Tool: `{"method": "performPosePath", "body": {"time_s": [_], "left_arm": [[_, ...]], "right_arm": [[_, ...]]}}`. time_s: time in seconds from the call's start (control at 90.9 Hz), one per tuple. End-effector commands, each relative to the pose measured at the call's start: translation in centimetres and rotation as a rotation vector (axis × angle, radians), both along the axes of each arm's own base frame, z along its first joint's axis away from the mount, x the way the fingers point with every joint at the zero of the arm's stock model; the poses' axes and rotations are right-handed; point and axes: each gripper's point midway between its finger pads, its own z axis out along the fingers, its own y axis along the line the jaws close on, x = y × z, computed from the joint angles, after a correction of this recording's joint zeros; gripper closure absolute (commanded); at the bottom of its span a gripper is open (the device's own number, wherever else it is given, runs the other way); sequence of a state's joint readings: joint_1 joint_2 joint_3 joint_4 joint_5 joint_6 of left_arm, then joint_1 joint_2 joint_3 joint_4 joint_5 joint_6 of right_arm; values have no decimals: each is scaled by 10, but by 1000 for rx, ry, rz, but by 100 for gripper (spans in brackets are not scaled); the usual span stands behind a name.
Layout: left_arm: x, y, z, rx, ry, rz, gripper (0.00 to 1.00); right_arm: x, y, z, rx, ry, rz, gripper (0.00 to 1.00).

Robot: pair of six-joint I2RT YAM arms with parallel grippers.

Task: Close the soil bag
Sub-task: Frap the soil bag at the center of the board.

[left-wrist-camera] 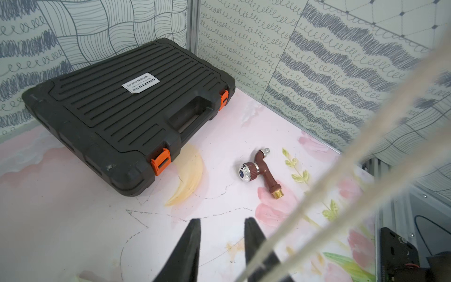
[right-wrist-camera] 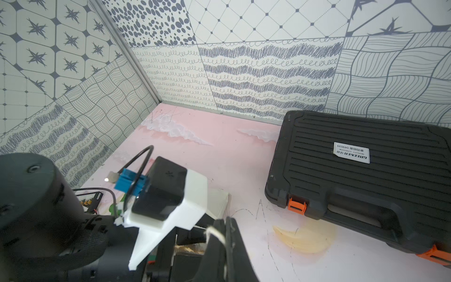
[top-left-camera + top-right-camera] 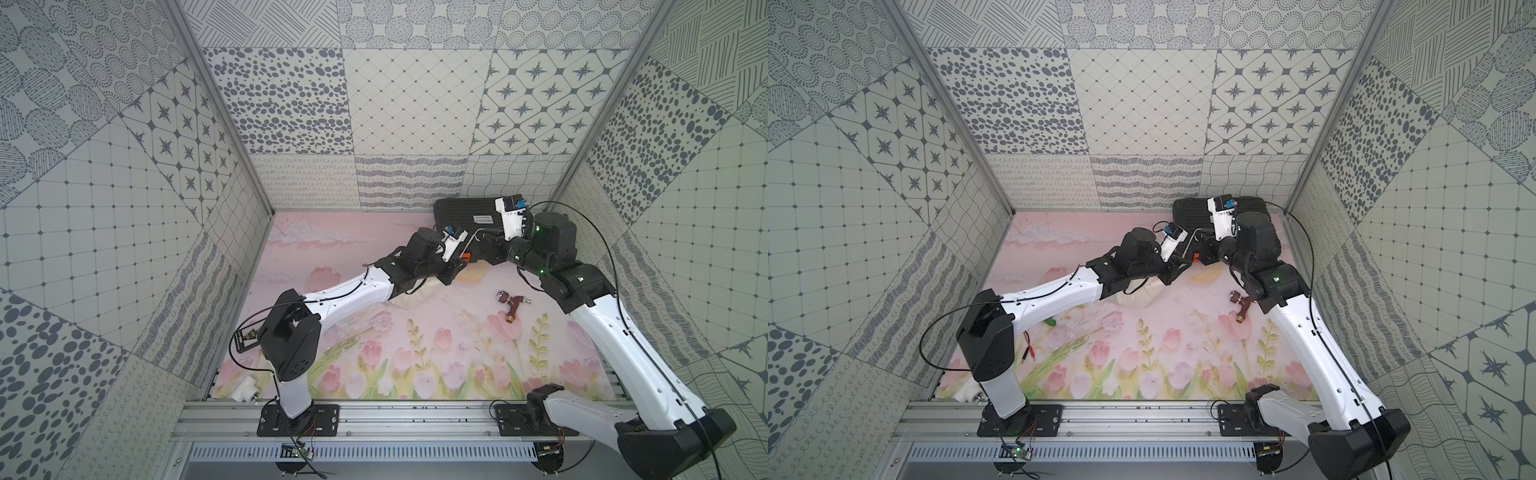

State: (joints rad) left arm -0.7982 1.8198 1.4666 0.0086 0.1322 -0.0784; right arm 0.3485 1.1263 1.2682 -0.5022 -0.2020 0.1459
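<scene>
soil bag (image 3: 417,297) lies under left gripper (image 1: 222,234); right gripper (image 2: 225,234) pinches cord (image 2: 214,231)

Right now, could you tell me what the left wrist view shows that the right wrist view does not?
Only the left wrist view: the brown tap and the left hand, open. Only the right wrist view: the right hand shut on a pale cord, and the left arm's wrist camera. Both: the black case, and pale cord, blurred in the left wrist view.

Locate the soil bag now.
In both top views the soil bag lies mid-table, partly hidden under the left arm's wrist, left of the brown tap.
</scene>
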Motion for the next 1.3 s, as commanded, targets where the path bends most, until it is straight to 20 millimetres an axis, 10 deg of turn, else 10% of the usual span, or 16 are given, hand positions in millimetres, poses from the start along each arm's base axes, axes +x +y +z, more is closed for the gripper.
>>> {"method": "performPosePath", "body": {"time_s": [0.0, 0.209, 0.638, 1.287], "left_arm": [[-9, -13, -1, -16, 8, -84, 71], [-7, -17, 28, -70, -41, -98, 69], [-7, -12, 36, -61, -34, -111, 96], [-38, 64, -123, 343, 253, -3, 100]], "right_arm": [[-5, 0, 28, 13, -86, 10, 100], [-3, 4, 21, 19, -62, 26, 100], [-4, 2, 14, -2, -46, 22, 100], [2, -31, 72, -18, -164, -111, 100]]}}
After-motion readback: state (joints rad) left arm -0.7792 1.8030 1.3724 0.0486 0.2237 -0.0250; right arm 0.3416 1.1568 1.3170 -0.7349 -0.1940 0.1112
